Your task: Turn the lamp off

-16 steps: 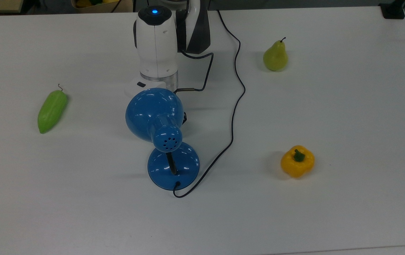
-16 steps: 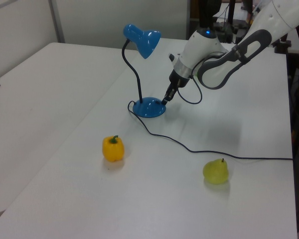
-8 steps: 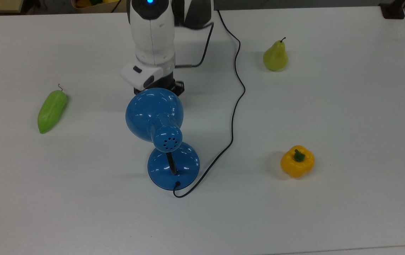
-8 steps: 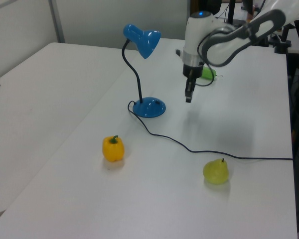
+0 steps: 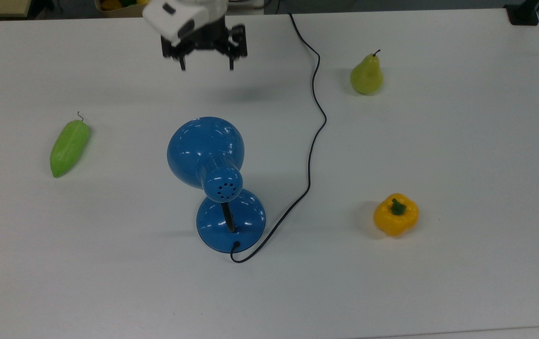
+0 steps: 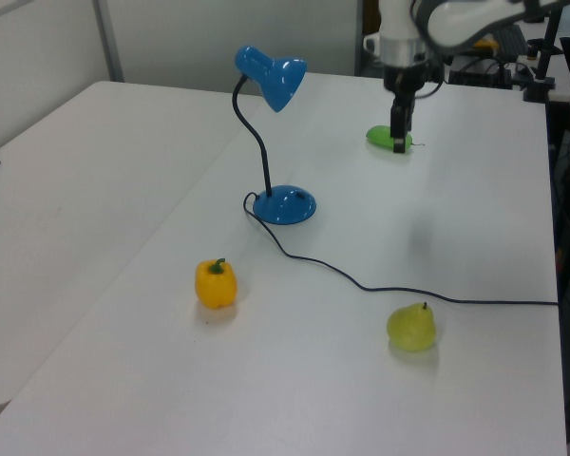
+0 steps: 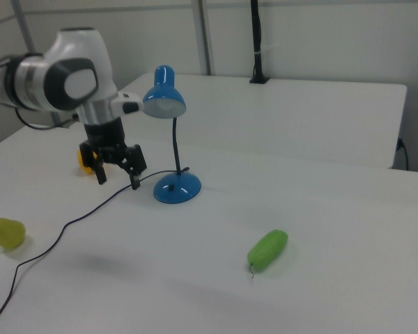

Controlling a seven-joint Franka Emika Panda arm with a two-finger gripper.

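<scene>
This looks like a robot lab or test room. A big white table (image 5: 439, 292) fills the room, with more white tables pushed up next to it. A white robot arm (image 7: 63, 80) reaches over the table. Toy food sits spread out on it: a pear (image 5: 366, 74), a yellow pepper (image 5: 396, 214) and a green vegetable (image 5: 69, 147). Plain pale walls stand behind, and a black pole (image 7: 256, 42) is fixed at the table's far edge in the right view.
</scene>
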